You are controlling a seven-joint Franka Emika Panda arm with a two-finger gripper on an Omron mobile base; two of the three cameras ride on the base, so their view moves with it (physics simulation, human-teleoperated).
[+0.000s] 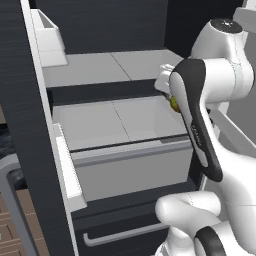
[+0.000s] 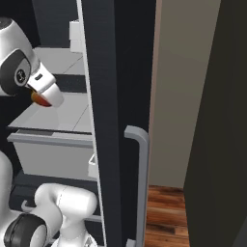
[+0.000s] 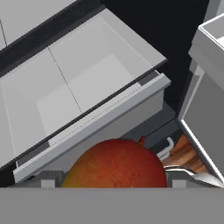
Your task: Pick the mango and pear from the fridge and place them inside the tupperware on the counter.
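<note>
I have the end effector (image 3: pixel 114 186) closed on the mango (image 3: pixel 114 165), held just above the fridge (image 1: pixel 30 125) drawer; I judge it smooth, rounded, bruisable, best gripped across its widest middle with moderate force.

Legible text, labels, brands, numbers, signs: none. Fridge (image 1: pixel 30 125) surfaces, drawer (image 3: pixel 92 118) fronts, door bin (image 1: pixel 47 37): all plain, unmarked. Mango (image 3: pixel 114 164) skin: no sticker. Dark arm band (image 1: pixel 197 125): faint marking, too blurred to read.
</note>
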